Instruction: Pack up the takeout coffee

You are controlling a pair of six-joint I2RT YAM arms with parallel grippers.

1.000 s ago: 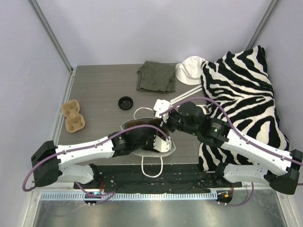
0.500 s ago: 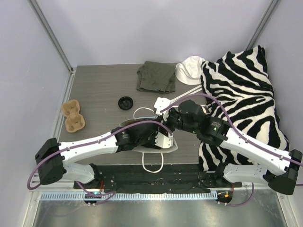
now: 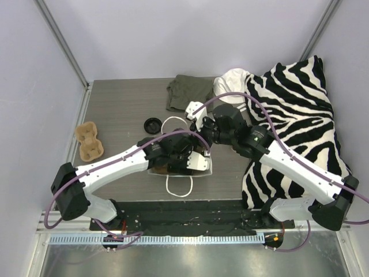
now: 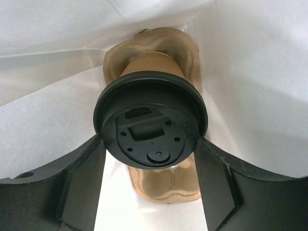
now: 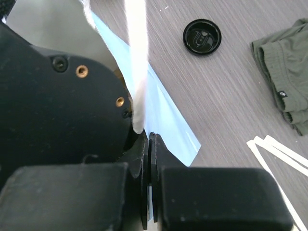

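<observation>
The takeout coffee (image 4: 150, 130), a tan paper cup with a black lid, is inside the blue paper bag (image 5: 168, 125). It rests on a brown pulp carrier (image 4: 168, 185) at the bag's bottom. My left gripper (image 4: 151, 161) reaches into the bag, with one finger pressed against each side of the lid. In the top view the left gripper (image 3: 183, 161) is buried in the bag (image 3: 203, 168), and the cup is hidden there. My right gripper (image 5: 150, 144) is shut on the bag's upper edge, right next to its white handle (image 5: 137, 72). Seen from above, the right gripper (image 3: 204, 141) sits at the bag's far rim.
A loose black lid (image 3: 152, 124) lies just beyond the bag. A second pulp carrier (image 3: 89, 141) sits at the left edge. Folded green cloth (image 3: 189, 93), a white cap (image 3: 230, 83) and white strips (image 3: 228, 117) lie at the back. A zebra-striped pillow (image 3: 294, 109) fills the right side.
The bag has shifted away from the arm bases and stands more upright. My left arm has pushed farther forward into it, and my right gripper has drawn the rim slightly back.
</observation>
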